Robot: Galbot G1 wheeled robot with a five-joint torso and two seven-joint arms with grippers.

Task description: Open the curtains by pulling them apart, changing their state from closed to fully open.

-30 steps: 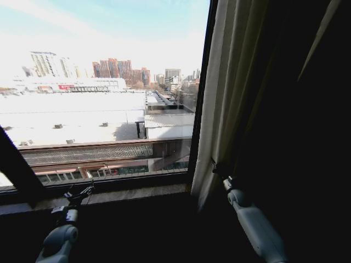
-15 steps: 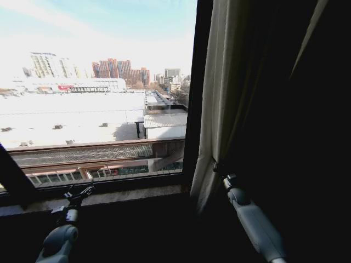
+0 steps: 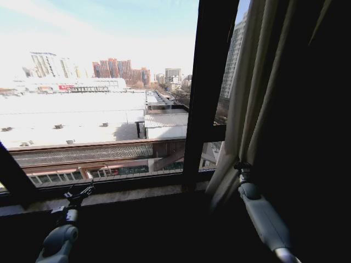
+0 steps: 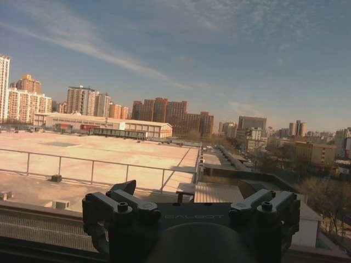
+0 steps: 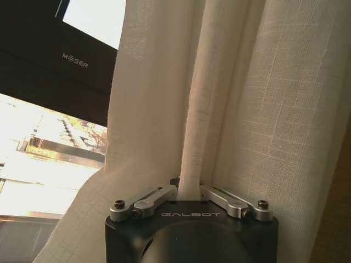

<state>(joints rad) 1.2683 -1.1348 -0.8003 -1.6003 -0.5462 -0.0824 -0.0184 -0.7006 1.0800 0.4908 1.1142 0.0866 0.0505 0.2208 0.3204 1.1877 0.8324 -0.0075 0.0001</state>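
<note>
The curtain is a sheer white pleated panel, bunched at the right side of the window. My right gripper is shut on a fold of it low down. In the right wrist view the curtain fills most of the picture, and my right gripper pinches a narrow vertical pleat between its fingers. My left gripper rests parked low at the left, by the window sill. In its wrist view the left gripper stands open with nothing in it, facing the glass.
A dark vertical window post stands just left of the gathered curtain. A dark heavy drape hangs at the far right. The stone sill runs along the bottom of the window, with rooftops and city buildings beyond the glass.
My right gripper has moved to the right with the curtain fold in it. That has uncovered the window post and a strip of glass beyond it. The left arm has stayed still.
</note>
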